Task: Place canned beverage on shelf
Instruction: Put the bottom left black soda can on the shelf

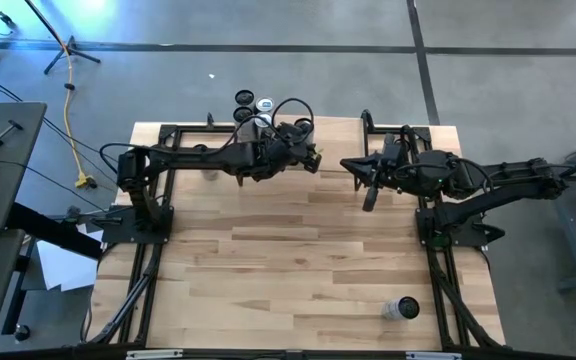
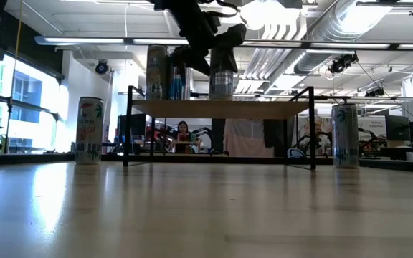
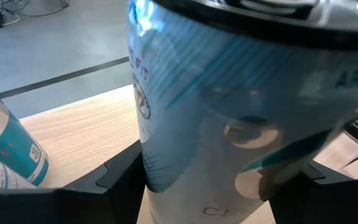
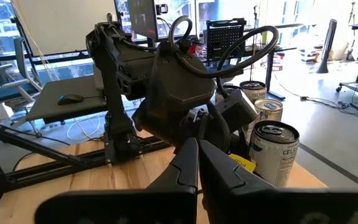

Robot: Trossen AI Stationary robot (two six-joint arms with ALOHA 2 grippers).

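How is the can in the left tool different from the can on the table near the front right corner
The can in the left tool is up at the shelf, gripped between that tool's fingers; the front-right can rests on the tabletop, untouched and far from both arms. Both look light-coloured.

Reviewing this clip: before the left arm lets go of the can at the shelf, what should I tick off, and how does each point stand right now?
1. Left pincer holds the can, a finger on either side: ok.
2. Can stands upright on the shelf: ok in the low view.
3. Can's base rests flat on the board: cannot tell.
4. Gap to the neighbouring cans: cannot tell.
5. Right pincer shut, waiting off to the side: ok.
6. Cans left on the table: not ok, still to shelve.
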